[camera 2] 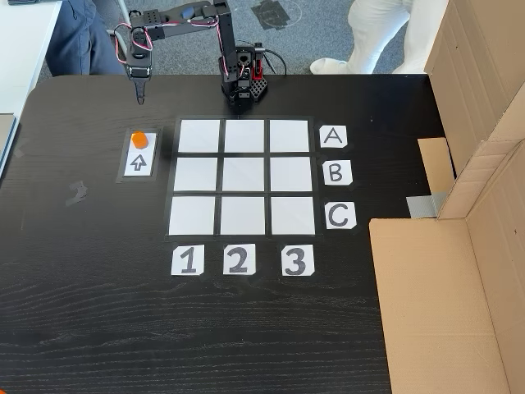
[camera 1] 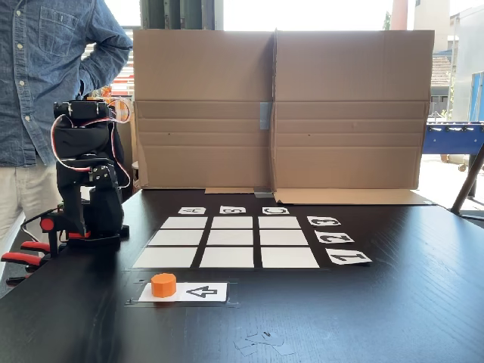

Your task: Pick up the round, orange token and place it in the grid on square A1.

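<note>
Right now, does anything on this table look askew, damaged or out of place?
Mostly tidy. The orange token sits on the arrow card; the grid lies square. One oddity: a pale scuff or tape scrap on the black table.

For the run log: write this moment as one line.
gripper: hanging beyond token, holding nothing, jaw state unclear | round orange token: on arrow card | square A1: bare | stage: pre-grasp

Token (camera 2: 140, 138) on card (camera 2: 138, 162), beside grid (camera 2: 243, 176)
</note>
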Robot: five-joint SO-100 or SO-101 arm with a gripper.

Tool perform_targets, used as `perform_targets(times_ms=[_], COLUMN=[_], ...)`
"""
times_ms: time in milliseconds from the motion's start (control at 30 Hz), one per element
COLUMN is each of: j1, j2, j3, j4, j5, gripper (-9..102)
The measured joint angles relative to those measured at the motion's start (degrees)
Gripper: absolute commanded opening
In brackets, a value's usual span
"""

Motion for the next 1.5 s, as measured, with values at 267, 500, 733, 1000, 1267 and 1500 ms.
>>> perform_targets(times_ms=[267, 500, 733, 1000, 1267, 1500], j1=[-4.7, -7.6, -10.3, -12.8, -13.4, -13.4], j2=[-6.2, -14.2, -20.7, -24.6, -26.8, -29.4], j3=[-5.5, -10.8, -15.7, -17.1, -18.2, -18.6], j4=[0.0, 0.0, 0.2, 0.2, 0.2, 0.1], j5=[2.5, 4.8, 6.6, 8.2, 8.4, 8.4], gripper=[30, 32, 32, 33, 33, 33])
